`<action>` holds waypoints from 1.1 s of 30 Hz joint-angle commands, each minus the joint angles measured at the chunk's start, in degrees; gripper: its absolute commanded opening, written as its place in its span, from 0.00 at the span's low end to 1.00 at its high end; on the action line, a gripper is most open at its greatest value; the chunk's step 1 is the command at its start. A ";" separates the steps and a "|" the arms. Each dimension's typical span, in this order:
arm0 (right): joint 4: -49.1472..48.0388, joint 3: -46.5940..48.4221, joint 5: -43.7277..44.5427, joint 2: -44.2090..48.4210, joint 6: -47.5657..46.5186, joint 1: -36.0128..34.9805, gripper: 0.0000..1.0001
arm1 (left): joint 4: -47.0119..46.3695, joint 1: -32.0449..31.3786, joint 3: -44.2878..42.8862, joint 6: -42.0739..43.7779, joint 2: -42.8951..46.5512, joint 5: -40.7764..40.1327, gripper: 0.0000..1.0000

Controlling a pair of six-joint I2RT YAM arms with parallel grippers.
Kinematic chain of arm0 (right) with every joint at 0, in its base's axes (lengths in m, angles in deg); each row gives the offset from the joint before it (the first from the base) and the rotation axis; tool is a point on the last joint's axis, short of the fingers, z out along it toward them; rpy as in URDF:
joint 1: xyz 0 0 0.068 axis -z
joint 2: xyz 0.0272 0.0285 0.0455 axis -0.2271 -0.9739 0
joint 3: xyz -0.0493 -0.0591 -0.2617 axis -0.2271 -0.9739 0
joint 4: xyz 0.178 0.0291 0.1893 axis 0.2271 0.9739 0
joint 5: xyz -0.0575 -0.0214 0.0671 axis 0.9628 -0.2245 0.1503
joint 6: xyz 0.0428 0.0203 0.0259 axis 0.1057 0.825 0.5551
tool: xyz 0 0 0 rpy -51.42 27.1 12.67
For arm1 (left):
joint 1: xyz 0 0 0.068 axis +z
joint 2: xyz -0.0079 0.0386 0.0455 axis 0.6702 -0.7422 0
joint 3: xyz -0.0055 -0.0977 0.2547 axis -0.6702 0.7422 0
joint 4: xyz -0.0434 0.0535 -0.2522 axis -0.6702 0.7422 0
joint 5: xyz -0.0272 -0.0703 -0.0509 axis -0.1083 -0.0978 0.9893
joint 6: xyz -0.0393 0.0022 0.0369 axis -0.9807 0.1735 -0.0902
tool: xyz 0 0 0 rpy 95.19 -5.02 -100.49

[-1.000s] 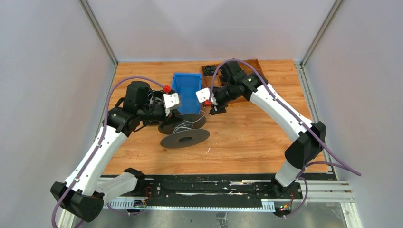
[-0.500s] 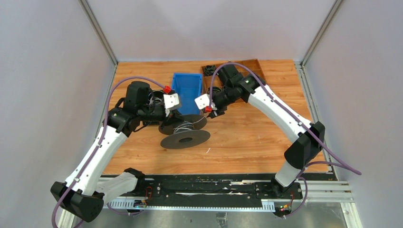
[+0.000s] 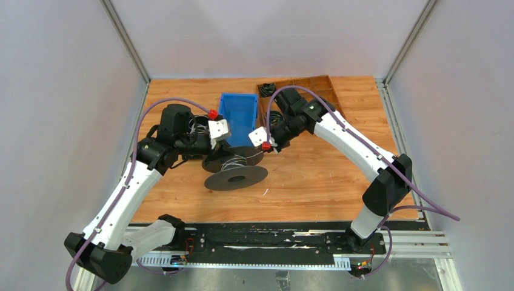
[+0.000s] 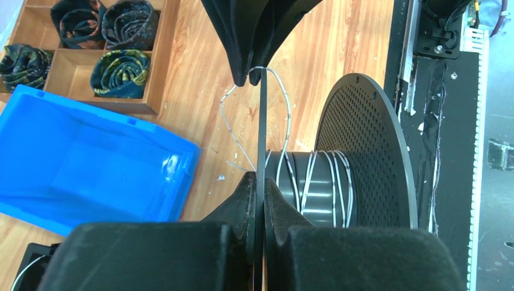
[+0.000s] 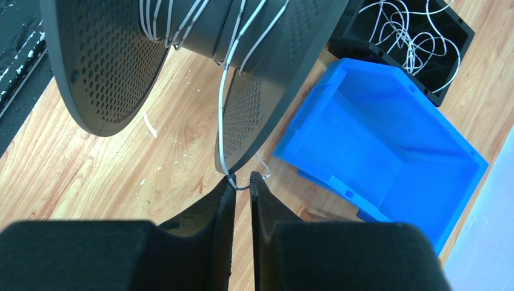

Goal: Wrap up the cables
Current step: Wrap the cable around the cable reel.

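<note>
Your left gripper (image 4: 262,194) is clamped edge-on across the thin rim of one flange of the black spool (image 4: 370,151), which is held tilted above the wooden table (image 3: 315,176) left of centre, just near of the blue bin (image 5: 388,133). Your right gripper (image 5: 242,182) has its fingers drawn in to a narrow slit just right of the spool, and the cable (image 5: 220,121) is caught between their tips. From there you can follow the whitish strand up to the spool's core, where several turns already lie around it between the two perforated flanges. In your left wrist view the cable forms a slack loop between the core and the right gripper's tips. At the back right lies a wooden tray (image 4: 160,60) of dark coils, and left of the blue bin a black box (image 5: 456,63) of loose white wire.
</note>
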 commanded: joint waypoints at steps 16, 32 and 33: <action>0.20 -6.19 0.90 3.28 6.43 1.97 0.02 | -7.33 1.99 0.36 -6.67 2.12 0.14 0.00; -13.92 -12.84 -2.47 3.56 31.55 5.76 0.03 | -16.23 4.35 -0.95 -20.76 0.41 2.06 0.00; -15.22 -13.44 -2.32 3.79 32.84 6.03 0.03 | -17.17 4.44 -1.01 -22.09 0.25 1.88 0.00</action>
